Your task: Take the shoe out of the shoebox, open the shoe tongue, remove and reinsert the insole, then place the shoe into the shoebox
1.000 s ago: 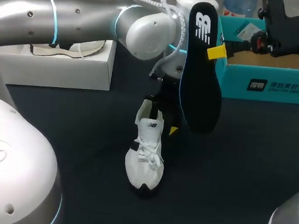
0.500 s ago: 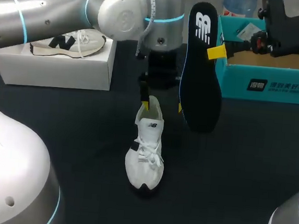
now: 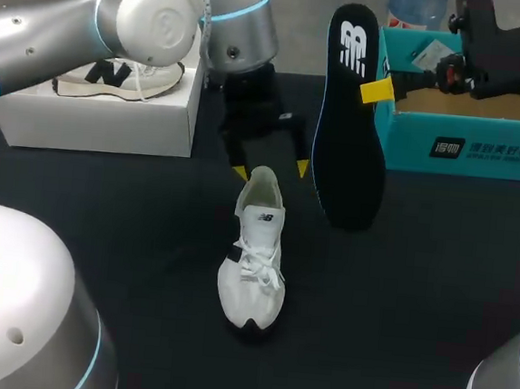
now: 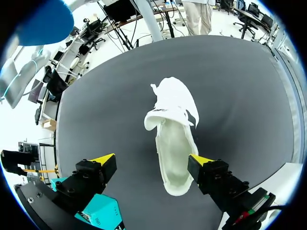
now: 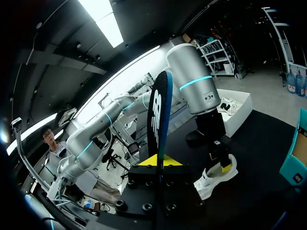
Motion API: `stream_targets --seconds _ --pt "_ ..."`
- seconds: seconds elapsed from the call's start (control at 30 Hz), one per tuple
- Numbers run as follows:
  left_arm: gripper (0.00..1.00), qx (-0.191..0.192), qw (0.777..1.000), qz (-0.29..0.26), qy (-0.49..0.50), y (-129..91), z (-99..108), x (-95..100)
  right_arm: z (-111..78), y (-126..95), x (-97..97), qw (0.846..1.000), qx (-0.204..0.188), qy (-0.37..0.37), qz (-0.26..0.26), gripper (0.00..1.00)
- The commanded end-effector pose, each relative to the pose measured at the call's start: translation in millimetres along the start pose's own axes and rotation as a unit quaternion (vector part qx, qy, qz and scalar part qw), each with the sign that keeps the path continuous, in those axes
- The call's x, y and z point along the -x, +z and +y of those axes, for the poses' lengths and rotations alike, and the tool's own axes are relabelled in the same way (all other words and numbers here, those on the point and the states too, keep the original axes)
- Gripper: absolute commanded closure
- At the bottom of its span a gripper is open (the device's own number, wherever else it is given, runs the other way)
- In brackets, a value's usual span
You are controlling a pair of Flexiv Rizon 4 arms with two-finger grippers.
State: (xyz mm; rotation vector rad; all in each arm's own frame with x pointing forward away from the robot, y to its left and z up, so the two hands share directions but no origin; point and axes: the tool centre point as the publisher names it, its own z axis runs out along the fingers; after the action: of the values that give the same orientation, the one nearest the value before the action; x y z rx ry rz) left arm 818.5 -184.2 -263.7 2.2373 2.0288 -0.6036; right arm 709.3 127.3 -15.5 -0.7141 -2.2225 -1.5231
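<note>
The insole is out, clamped upright in the jaws of the right arm. The shoe stands on the tabletop, left arm above its heel, jaws wide open, empty. Next, I'd say: slide it back in.

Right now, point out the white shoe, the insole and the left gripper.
white shoe (image 3: 254,260), head view, its laces.
insole (image 3: 349,139), head view, its black middle.
left gripper (image 4: 152,159), left wrist view, midway between its fingertips.
</note>
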Motion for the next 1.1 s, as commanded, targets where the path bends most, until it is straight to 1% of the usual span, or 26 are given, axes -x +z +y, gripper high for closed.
stream_targets --seconds 0.03,0.17,0.2,0.23,0.27,0.3,0.33,0.37,0.5,0.57,0.7,0.8,0.87,0.97,1.1 --pt "0.00 0.003 1.000 -0.007 0.001 1 -2 -2.6 0.6 1 0.7 1.000 -0.001 0.000 0.000 1.00" --pt "0.00 0.003 1.000 -0.007 0.001 1 -2 -2.6 0.6 1 0.7 1.000 -0.001 0.000 0.000 1.00" --pt "0.00 0.009 1.000 -0.027 -0.005 1 -1 0.8 0.6 1 0.7 1.000 -0.001 0.000 0.000 1.00" --pt "0.00 0.021 0.998 -0.060 -0.012 0 0 7.1 0.6 1 0.7 1.000 -0.001 0.000 0.000 1.00" --pt "0.00 0.021 0.996 -0.085 -0.009 -3 0 10.9 0.6 1 0.7 1.000 -0.001 0.000 0.000 1.00" --pt "0.00 0.035 0.993 -0.111 -0.014 -6 0 15.2 0.6 1 0.7 1.000 -0.001 0.000 0.000 1.00" --pt "0.00 0.039 0.992 -0.121 -0.015 -8 0 18.0 0.6 1 0.7 1.000 -0.001 0.000 0.000 1.00" --pt "0.00 0.054 0.988 -0.143 -0.013 -12 0 22.4 0.6 1 0.7 1.000 -0.001 0.000 0.000 1.00" --pt "0.00 0.071 0.977 -0.199 -0.015 -27 -5 33.3 2.9 -15 8.3 0.999 0.034 0.035 0.024 1.00" --pt "0.00 0.084 0.973 -0.217 -0.017 -33 -8 37.2 3.6 -23 12.1 0.996 0.063 0.049 0.044 1.00" --pt "0.00 0.101 0.959 -0.265 -0.014 -42 -14 40.1 4.9 -35 19.6 0.989 0.098 0.078 0.078 1.00" --pt "0.00 0.102 0.948 -0.300 -0.009 -49 -18 40.9 6.2 -41 25.7 0.983 0.111 0.108 0.096 1.00" --pt "0.00 0.104 0.941 -0.323 -0.003 -54 -21 42.4 7.2 -44 29.2 0.980 0.109 0.133 0.101 1.00" --pt "0.00 0.102 0.934 -0.341 0.010 -60 -26 46.2 9.0 -48 30.6 0.976 0.114 0.153 0.107 1.00" --pt "0.00 0.104 0.923 -0.369 0.027 -73 -33 52.0 8.5 -52 31.2 0.971 0.117 0.179 0.110 1.00"
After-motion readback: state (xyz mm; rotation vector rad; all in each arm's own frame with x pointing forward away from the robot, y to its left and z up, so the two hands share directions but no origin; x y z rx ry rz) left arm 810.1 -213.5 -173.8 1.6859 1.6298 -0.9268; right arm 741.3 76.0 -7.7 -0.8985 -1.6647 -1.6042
